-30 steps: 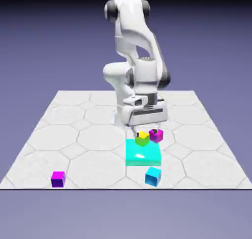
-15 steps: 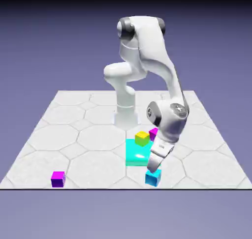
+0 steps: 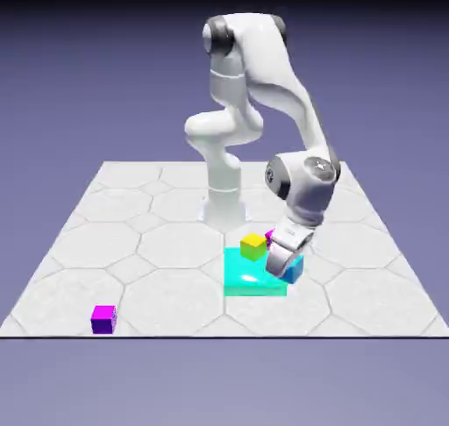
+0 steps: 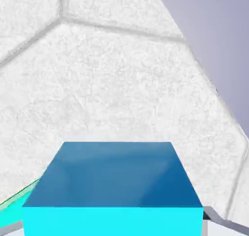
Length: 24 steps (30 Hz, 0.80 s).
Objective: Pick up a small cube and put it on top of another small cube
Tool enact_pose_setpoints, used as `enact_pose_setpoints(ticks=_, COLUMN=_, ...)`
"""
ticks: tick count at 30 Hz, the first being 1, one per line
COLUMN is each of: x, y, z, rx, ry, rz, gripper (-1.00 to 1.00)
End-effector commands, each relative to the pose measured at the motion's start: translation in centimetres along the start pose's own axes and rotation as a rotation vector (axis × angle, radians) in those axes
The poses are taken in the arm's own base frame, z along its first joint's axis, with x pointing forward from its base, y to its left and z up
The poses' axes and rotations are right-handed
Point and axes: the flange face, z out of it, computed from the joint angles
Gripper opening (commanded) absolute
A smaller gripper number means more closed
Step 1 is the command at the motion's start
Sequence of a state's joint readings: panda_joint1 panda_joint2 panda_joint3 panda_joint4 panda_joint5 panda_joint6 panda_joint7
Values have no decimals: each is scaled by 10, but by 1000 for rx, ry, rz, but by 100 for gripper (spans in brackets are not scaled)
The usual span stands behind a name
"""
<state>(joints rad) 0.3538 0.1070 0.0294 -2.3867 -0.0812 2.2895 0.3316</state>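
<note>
Hand (image 3: 285,265) clamps the small cyan-blue cube (image 3: 291,267) in the exterior view, lifted off the worktop (image 3: 131,240) at the flat cyan block's (image 3: 250,277) right edge; the yellow-green cube (image 3: 253,246) sits on that block's far side, the magenta-pink cube (image 3: 272,237) peeks out just behind it, and a magenta cube with violet sides (image 3: 103,319) lies well to the block's left. Seen from the hand view, the held cube (image 4: 114,186) fills the lower frame, with a sliver of the block (image 4: 14,201) at its left over the pale worktop (image 4: 107,75).

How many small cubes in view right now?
4. Cyan cube held in the gripper; yellow-green cube on the flat cyan block; a magenta cube mostly hidden behind the hand; a magenta-violet cube at the table's near-left corner.
</note>
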Motion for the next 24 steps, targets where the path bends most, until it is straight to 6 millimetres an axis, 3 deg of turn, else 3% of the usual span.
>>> enact_pose_setpoints(ticks=1, x=-11, y=-2, z=-5, rx=5, ry=-3, rz=24, gripper=-100)
enact_pose_setpoints(ticks=8, x=-91, y=-11, z=-26, rx=21, ry=-30, rz=183, gripper=-100)
enact_pose_setpoints(ticks=14, x=-156, y=-8, z=-25, rx=-2, ry=-43, rz=336, gripper=-100)
enact_pose_setpoints(ticks=16, x=-157, y=-8, z=-25, rx=-3, ry=-43, rz=338, gripper=-100)
enact_pose_setpoints(ticks=22, x=-155, y=-10, z=44, rx=-3, ry=-43, rz=338, gripper=-100)
enact_pose_setpoints(ticks=23, x=-155, y=-10, z=44, rx=-3, ry=-43, rz=338, gripper=100)
enact_pose_setpoints(ticks=24, x=-155, y=-10, z=44, rx=-3, ry=-43, rz=338, gripper=100)
